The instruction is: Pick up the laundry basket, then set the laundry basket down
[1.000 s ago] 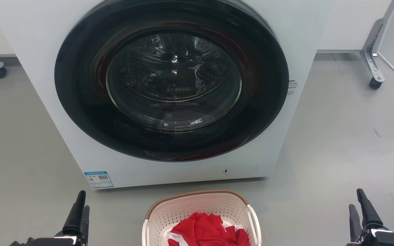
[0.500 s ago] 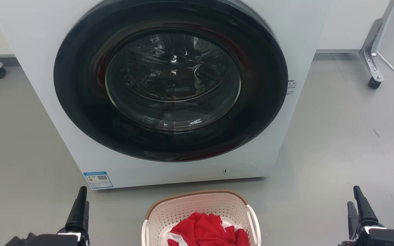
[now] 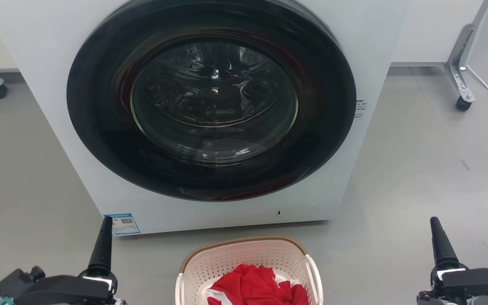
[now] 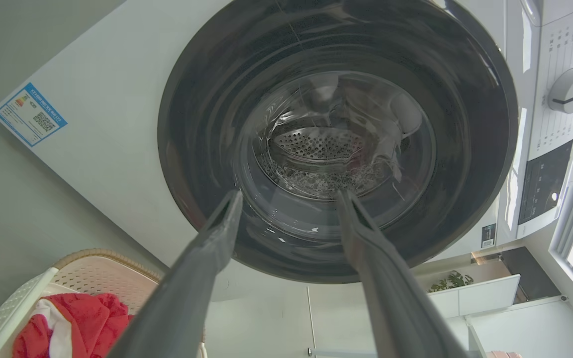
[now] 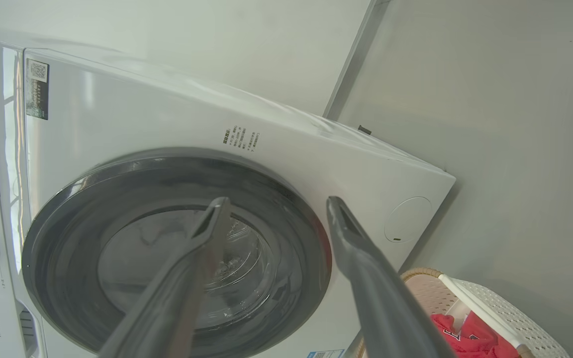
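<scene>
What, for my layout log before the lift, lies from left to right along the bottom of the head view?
left gripper → laundry basket → right gripper

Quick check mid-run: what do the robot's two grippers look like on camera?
Both alike: left gripper and right gripper each have two long dark grey fingers tapering to narrow tips, on a black blocky housing with a small white patch at the finger base.
</scene>
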Tool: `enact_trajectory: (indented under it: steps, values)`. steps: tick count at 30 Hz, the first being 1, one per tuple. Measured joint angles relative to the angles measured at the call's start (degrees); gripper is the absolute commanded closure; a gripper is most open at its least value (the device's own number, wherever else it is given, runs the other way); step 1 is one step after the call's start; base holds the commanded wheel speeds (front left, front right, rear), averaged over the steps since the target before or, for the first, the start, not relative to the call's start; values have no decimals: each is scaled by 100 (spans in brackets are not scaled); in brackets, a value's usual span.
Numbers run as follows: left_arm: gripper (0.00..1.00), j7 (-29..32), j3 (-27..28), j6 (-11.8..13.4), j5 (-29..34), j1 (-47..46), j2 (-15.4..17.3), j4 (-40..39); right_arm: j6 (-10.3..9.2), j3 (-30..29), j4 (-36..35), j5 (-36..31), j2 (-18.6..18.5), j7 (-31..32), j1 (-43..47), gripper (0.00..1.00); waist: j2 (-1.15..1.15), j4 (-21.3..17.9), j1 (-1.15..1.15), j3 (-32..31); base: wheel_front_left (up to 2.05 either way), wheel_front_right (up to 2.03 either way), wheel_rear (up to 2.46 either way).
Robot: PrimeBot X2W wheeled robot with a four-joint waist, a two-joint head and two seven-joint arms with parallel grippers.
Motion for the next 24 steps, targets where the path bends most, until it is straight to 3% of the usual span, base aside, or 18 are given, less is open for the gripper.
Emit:
enact_trajectory:
  steps: [10,24]
  values:
    - [0,-198,-323,253,1094,-98,207,-294,-279,382,-186,-1078,-214,-196,-106,0,0,-6,0,-27,0,0,0]
    - [0,-470,-781,497,2520,-114,481,-687,-504,925,-442,-2516,-509,-470,-192,0,0,-11,0,-57,0,0,0]
